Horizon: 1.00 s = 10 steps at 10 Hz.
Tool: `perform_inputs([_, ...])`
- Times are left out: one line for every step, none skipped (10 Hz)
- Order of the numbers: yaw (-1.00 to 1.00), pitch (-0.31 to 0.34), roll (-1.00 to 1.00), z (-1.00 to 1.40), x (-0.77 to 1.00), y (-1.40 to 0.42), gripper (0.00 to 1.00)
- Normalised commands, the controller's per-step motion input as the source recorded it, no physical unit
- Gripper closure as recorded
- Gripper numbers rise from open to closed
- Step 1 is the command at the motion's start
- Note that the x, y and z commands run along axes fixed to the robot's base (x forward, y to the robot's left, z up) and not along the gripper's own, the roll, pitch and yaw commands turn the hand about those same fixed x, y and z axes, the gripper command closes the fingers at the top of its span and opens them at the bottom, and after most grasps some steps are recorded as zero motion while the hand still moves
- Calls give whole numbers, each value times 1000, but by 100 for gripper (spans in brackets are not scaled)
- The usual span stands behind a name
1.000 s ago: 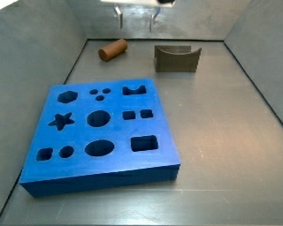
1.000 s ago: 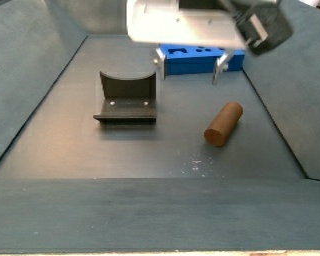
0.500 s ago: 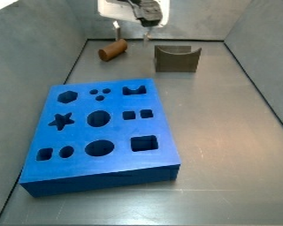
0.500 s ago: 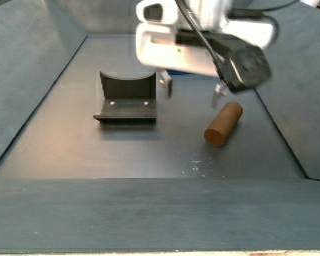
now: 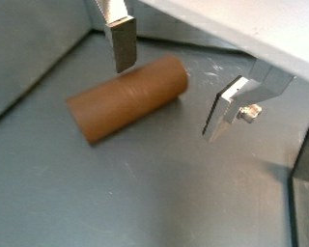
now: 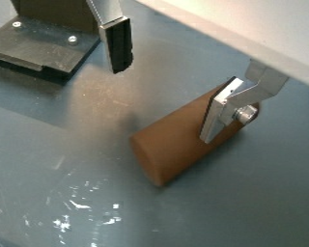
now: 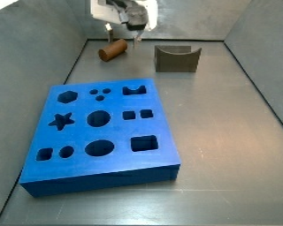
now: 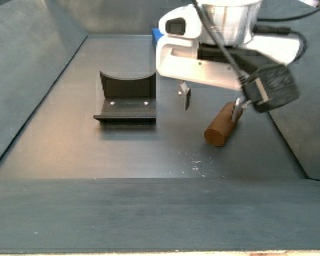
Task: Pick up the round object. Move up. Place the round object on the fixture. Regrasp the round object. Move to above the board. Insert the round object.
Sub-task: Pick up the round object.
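Wrist views show the end effector (image 5: pixel 170 89) spread apart, its 2 fingers still above the round object (image 5: pixel 126 98) lying on the floor.

Brown-orange round object (image 5: pixel 126 97), dark olive-grey fixture (image 7: pixel 176 58), bright blue board (image 7: pixel 99 135), grey worktop (image 7: pixel 226 115); white end effector (image 8: pixel 210 100) with silver fingers (image 5: pixel 120 41), spread apart.

The gripper (image 8: pixel 210 100) has a boxy white body with rounded corners, and a dark cable runs down across its front to a black, rounded module with a pale strip, mounted on its side. Two flat silver fingers (image 5: pixel 120 41) project from the body; each is a thin plate with a dark pad, and a small silver screw sits beside one plate.
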Motion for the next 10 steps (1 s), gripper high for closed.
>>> perform_inputs([0, -26, 17, -103, -100, 0, 0])
perform_inputs([-97, -340, -26, -449, -946, 20, 0])
perform_inputs([-83, -346, 0, -180, -709, 0, 0])
perform_inputs([0, 0, 0, -137, 0, 0, 0])
perform_inputs([0, 0, 23, -151, -174, -6, 0])
perform_inputs([0, -20, 0, 0, 0, 0, 0])
perform_inputs([0, 11, 0, 0, 0, 0, 0])
perform_inputs([0, 0, 0, -23, 0, 0, 0])
perform_inputs([0, 0, 0, 0, 0, 0, 100])
perform_inputs([0, 0, 0, 0, 0, 0, 100])
